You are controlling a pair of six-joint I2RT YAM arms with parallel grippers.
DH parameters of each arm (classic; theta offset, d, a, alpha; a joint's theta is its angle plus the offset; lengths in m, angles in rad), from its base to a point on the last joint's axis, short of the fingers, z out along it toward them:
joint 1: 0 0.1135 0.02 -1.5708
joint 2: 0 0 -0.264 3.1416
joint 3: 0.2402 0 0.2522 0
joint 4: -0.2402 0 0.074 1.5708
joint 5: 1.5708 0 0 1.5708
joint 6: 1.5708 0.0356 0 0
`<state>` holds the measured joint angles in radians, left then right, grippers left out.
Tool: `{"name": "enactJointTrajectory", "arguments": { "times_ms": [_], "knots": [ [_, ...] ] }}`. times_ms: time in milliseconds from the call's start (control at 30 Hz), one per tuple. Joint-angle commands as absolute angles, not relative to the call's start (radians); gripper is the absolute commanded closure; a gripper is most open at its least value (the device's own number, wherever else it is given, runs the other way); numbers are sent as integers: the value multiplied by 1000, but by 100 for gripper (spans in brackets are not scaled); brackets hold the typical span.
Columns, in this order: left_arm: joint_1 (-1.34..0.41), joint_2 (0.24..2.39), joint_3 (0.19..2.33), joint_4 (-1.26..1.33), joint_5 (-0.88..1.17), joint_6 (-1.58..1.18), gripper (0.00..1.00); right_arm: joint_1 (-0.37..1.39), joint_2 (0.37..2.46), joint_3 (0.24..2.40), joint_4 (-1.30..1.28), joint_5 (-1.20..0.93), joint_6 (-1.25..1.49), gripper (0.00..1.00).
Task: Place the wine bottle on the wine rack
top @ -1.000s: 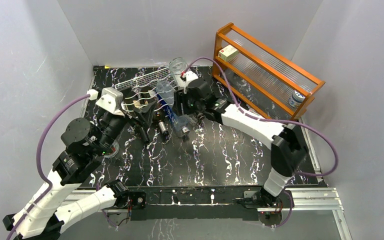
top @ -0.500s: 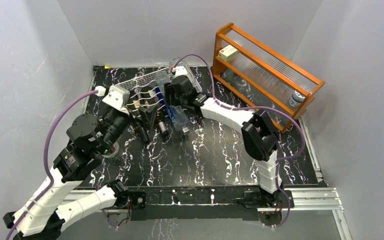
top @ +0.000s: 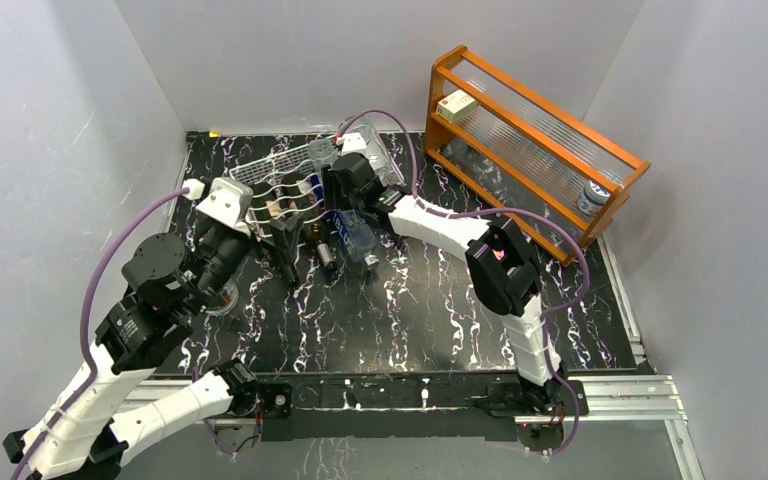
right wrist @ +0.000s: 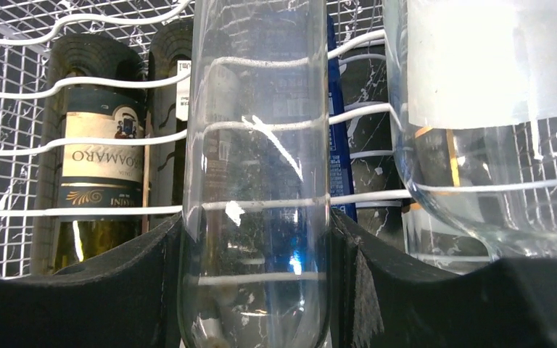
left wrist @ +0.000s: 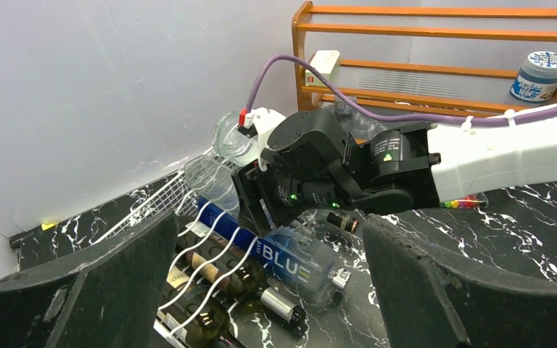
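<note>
"What is the left gripper (left wrist: 270,225) doing?"
"Its fingers are spread wide apart. It holds nothing, close to the white rack (top: 278,170)."
"And the right gripper (right wrist: 255,290)?"
"It pinches the clear wine bottle (right wrist: 255,145), right against the rack's wires."

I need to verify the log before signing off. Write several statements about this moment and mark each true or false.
1. The right gripper is shut on a clear bottle. True.
2. The left gripper grips a bottle. False: it is open and holds nothing.
3. A dark labelled bottle lies in the wine rack. True.
4. The orange shelf holds nothing. False: a small box and a jar sit on it.
</note>
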<state>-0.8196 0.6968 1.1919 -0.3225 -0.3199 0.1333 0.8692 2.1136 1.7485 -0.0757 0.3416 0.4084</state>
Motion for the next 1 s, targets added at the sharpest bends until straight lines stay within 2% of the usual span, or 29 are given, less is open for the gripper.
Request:
{"name": "enactJointTrajectory", "arguments": {
  "times_ms": [0,133,167,200,300,367,633,967],
  "knots": [
    [-819,692,1227,-327,-341,144,2,874,2118,1835,37,389,378,97],
    [-819,696,1229,-327,-341,147,2,874,2133,1849,18,394,363,82],
    [-819,698,1232,-327,-342,146,2,874,2134,1853,10,394,358,69],
    [-819,699,1235,-328,-346,146,2,874,2126,1854,7,392,352,46],
    [-819,709,1250,-329,-363,147,2,873,2074,1848,-15,381,342,20],
    [-818,717,1264,-328,-380,145,2,872,2023,1821,-17,345,340,12],
    [-819,745,1357,-335,-425,106,2,913,1801,1659,-30,317,303,8],
    [-819,730,1435,-260,-269,115,2,1064,1714,1541,57,1,235,10]
  ]
}}
